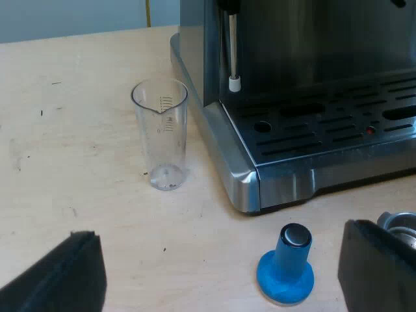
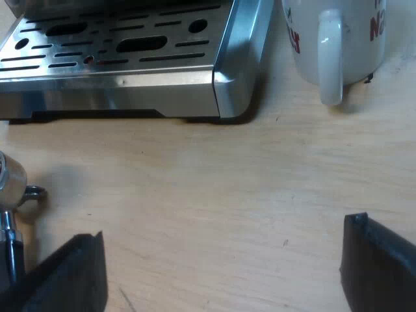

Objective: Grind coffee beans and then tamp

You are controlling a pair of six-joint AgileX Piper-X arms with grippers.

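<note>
machine (image 1: 305, 130) 1 | glass (image 1: 160, 133) 1 | tamper (image 1: 287, 266) 1 | mug (image 2: 335, 39) 1 | holder (image 2: 10, 179) 1

A pale wooden table (image 1: 78, 162), lightly scuffed and specked, carries everything. A boxy stainless-steel espresso machine (image 1: 250, 172) stands on it, its slotted drip tray at the front. A clear plastic measuring glass (image 1: 160, 133) with printed marks stands upright just beside one front corner of the machine, not touching it. A blue tamper (image 1: 286, 266) with a round base and silver top stands base-down near that same corner. A round metal holder (image 2: 10, 179) lies on the table before the tray. A white ceramic mug (image 2: 331, 39) with red lettering stands by the machine's other corner.
</note>
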